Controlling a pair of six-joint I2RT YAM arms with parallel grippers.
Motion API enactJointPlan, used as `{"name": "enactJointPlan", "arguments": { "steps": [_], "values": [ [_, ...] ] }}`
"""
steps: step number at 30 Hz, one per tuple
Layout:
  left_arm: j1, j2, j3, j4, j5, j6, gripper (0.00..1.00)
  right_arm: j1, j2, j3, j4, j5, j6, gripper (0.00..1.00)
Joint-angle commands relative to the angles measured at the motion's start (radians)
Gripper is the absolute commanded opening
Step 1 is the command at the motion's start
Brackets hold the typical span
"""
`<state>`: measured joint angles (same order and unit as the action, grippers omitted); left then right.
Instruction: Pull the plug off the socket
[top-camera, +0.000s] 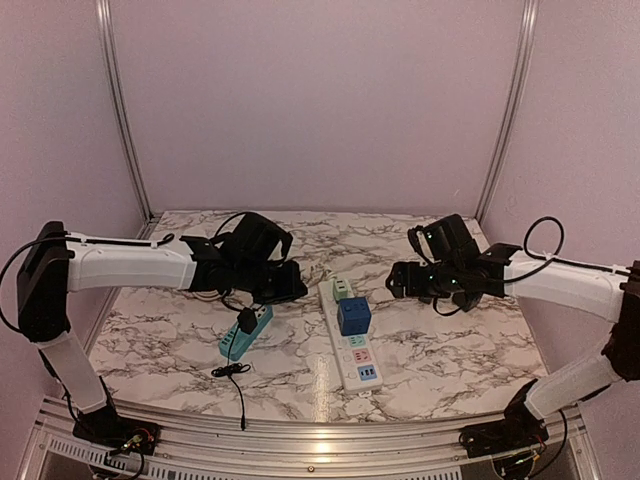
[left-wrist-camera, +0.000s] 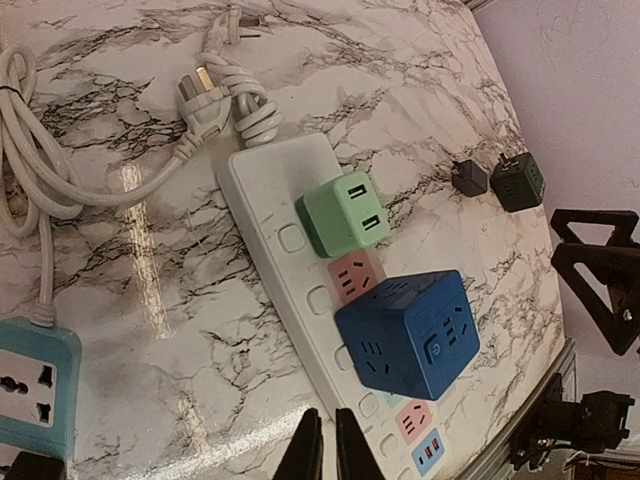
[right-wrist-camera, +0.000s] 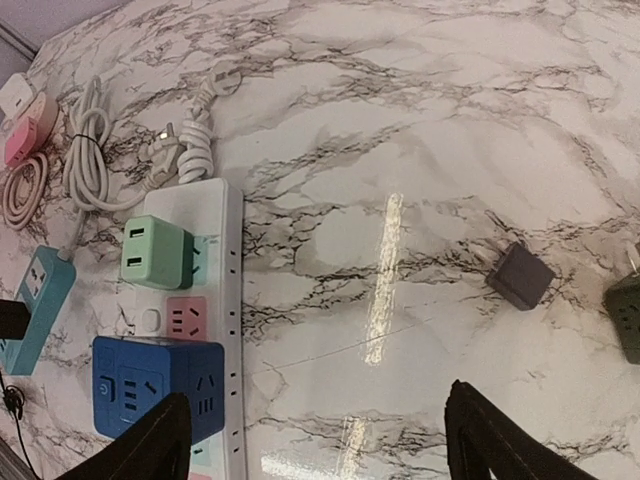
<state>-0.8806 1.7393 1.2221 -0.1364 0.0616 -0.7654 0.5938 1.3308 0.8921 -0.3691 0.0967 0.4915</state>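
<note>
A white power strip (top-camera: 352, 350) lies mid-table with a blue cube adapter (top-camera: 354, 316) and a green adapter (top-camera: 343, 290) plugged into it. In the left wrist view the blue cube (left-wrist-camera: 410, 335) and green adapter (left-wrist-camera: 345, 213) stand on the strip (left-wrist-camera: 265, 230). My left gripper (left-wrist-camera: 328, 445) is shut and empty, hovering beside the strip's edge near the blue cube. My right gripper (right-wrist-camera: 320, 440) is open and empty, over bare marble right of the strip (right-wrist-camera: 228, 300), with its left finger (right-wrist-camera: 150, 450) near the blue cube (right-wrist-camera: 155, 385).
A teal power strip (top-camera: 245, 336) with a black plug (top-camera: 246, 321) lies left of the white one. A coiled white cable (left-wrist-camera: 60, 170) lies behind. A small black adapter (right-wrist-camera: 521, 275) and a dark green cube (right-wrist-camera: 625, 315) lie to the right. A black cord (top-camera: 232, 372) lies near the front.
</note>
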Motion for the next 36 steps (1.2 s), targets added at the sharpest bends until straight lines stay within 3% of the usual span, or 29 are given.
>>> {"name": "enactJointPlan", "arguments": {
  "steps": [1,10,23,31,36],
  "values": [
    [0.012,-0.047,-0.046,0.037,-0.011,-0.009,0.06,0.124,0.068,0.101,-0.077,0.066,0.043,0.84],
    [0.046,-0.037,-0.061,0.049,0.036,0.024,0.06,0.329,0.265,0.302,-0.191,0.163,0.091,0.82],
    [0.051,0.050,-0.023,0.118,0.090,0.009,0.06,0.394,0.402,0.346,-0.246,0.228,0.120,0.77],
    [0.047,0.129,0.011,0.188,0.158,-0.035,0.06,0.395,0.432,0.354,-0.212,0.245,0.107,0.69],
    [0.042,0.170,0.018,0.226,0.182,-0.066,0.06,0.402,0.427,0.333,-0.200,0.242,0.105,0.54]
  ]
}}
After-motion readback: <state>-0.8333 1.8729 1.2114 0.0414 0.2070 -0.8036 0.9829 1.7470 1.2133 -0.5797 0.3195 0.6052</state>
